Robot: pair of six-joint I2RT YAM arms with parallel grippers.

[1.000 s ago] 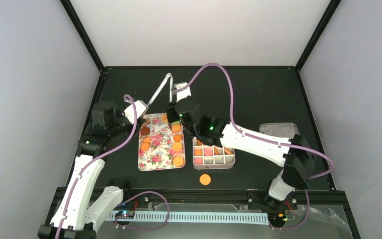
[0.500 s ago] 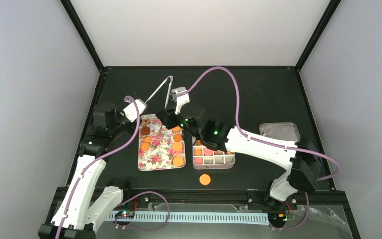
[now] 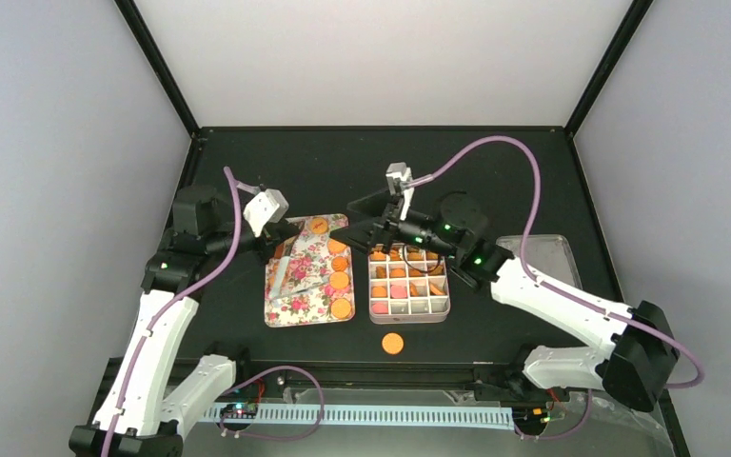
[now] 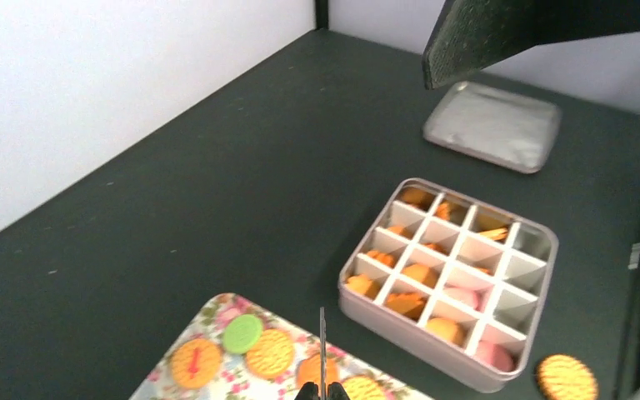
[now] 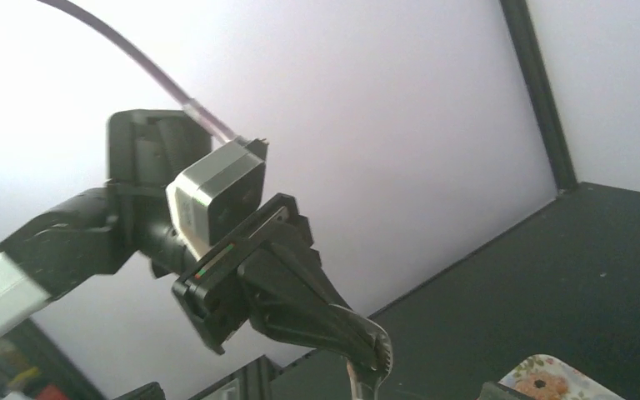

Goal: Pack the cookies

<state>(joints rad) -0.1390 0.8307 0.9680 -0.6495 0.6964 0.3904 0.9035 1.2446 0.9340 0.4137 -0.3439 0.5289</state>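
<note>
So the black desk (image 3: 495,181) takes up most of the overhead view, with both arms reaching in from the 6 o'clock edge. Biggest thing on it is the flower-patterned tray (image 3: 297,297), sitting a bit toward 9 o'clock from the middle. Just beside it at 3 o'clock is the divided box (image 3: 409,318). A flat metal lid (image 3: 544,246) lies well apart from the box at roughly 2 o'clock, partly under the right arm. The left pincer (image 3: 284,235) is over the tray's 12 o'clock corner, pressed together and pinching the metal tongs (image 4: 322,342). From its own wrist cam the tongs are just a thin edge-on sliver, and the right wrist cam shows the metal end poking out of those fingers. The right pincer (image 3: 360,221) is spread wide with nothing in it, hanging above the gap between tray and box at their 12 o'clock ends. As for the cookies (image 3: 340,282), a row of orange ones runs down the tray's 3 o'clock side, and there's a green one (image 4: 242,332) in the mix. More orange and pink ones fill many cells of the box, though several cells on its 6 o'clock side look bare. One loose orange cookie (image 3: 393,343) sits on the desk at 6 o'clock from the box.
</note>
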